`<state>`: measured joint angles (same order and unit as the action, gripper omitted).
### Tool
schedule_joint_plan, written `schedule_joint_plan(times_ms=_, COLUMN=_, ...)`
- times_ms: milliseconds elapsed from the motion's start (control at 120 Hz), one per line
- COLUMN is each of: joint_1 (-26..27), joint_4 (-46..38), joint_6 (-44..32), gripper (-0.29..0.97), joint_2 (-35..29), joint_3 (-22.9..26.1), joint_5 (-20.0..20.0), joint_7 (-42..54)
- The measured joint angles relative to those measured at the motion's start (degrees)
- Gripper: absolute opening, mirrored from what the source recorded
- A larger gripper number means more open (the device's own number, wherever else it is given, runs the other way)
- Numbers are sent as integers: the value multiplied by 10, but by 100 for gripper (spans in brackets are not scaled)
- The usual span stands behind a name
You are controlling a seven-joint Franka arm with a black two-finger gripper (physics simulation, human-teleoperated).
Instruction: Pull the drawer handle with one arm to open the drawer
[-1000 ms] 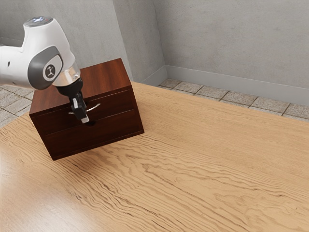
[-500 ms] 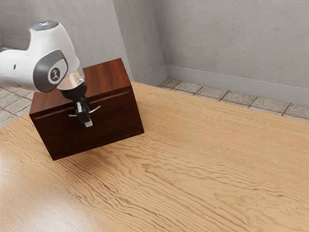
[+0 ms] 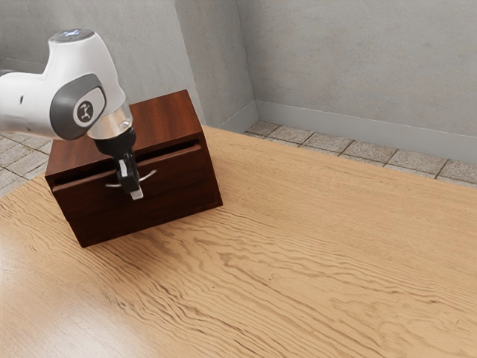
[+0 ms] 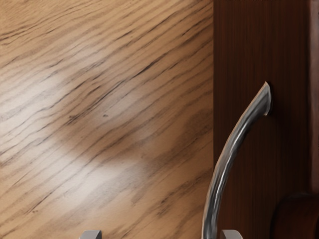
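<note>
A dark wooden cabinet [image 3: 160,119] stands on the table at the exterior view's left. Its drawer front [image 3: 182,165] sits slightly out of the body, with a dark gap along its top edge. A curved silver handle [image 3: 148,176] is fixed to that front. My gripper [image 3: 132,186] hangs from above right at the handle. In the wrist view the handle [image 4: 234,149] curves down between my fingertips [image 4: 91,234], close to one of them and apart from the other. The gripper is open, hooked around the handle.
The light wooden table [image 3: 298,253] stretches wide to the exterior view's right and front of the cabinet. Grey walls and a tiled floor [image 3: 373,149] lie behind it.
My hand has drawn back a little from the cabinet and stayed at the handle. The drawer front has slid slightly out of the cabinet, and a dark gap has appeared along its top edge.
</note>
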<state>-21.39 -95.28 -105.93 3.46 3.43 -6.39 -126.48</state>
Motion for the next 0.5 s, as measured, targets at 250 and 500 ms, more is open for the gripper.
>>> schedule_joint_plan(times_ms=250, joint_1=8, joint_4=-26, joint_6=9, gripper=24, joint_2=-27, joint_3=1, joint_5=3, joint_7=-6)
schedule_joint_plan(times_ms=500, joint_1=14, joint_4=-64, joint_6=12, gripper=24, joint_2=-60, joint_3=1, joint_5=10, joint_7=-11)
